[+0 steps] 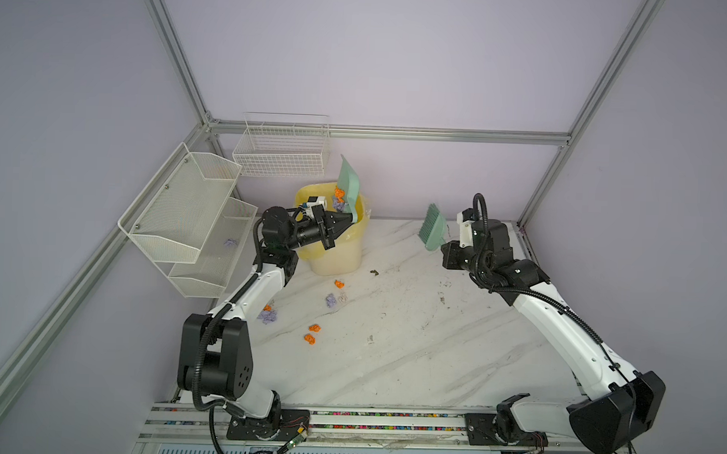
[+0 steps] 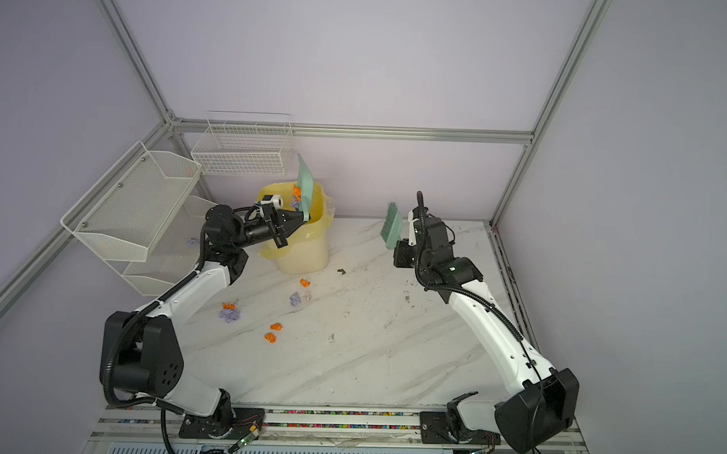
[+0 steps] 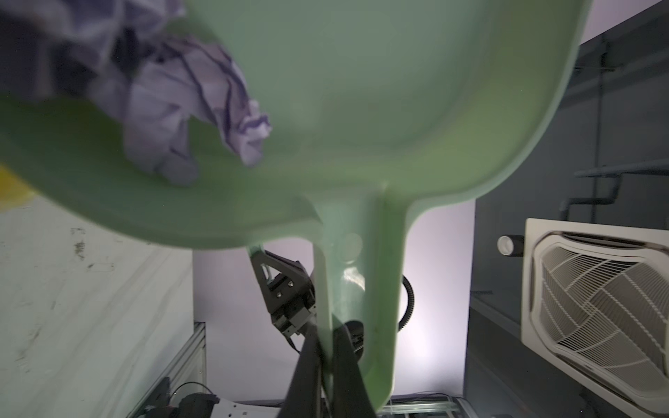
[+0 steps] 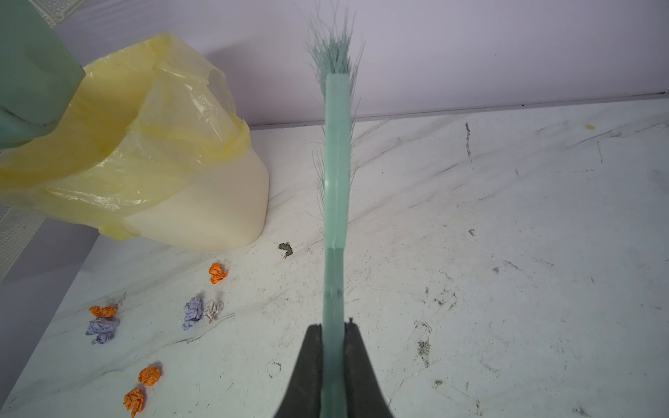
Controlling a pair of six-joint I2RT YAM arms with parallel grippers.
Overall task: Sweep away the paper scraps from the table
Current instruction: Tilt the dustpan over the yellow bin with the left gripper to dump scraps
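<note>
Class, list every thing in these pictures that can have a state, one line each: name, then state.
dustpan, tipped steeply over the bin, a lilac scrap in it
left gripper, shut on dustpan handle
brush, raised off the table, bristles to the left
right gripper, shut on brush handle
bin, upright, open, lined with yellow bag
paper scraps, several loose on the table

Both top views hang high above the front edge of the table (image 1: 390, 362) and look down toward its back edge, taking in the whole surface. My left wrist camera sits close behind the dustpan (image 3: 398, 108), tipped up toward the ceiling (image 3: 615, 108). My right wrist camera looks along the brush (image 4: 336, 163) toward the back left corner, sharing the bin (image 4: 210, 213) and paper scraps (image 4: 216, 272) with both top views.
</note>
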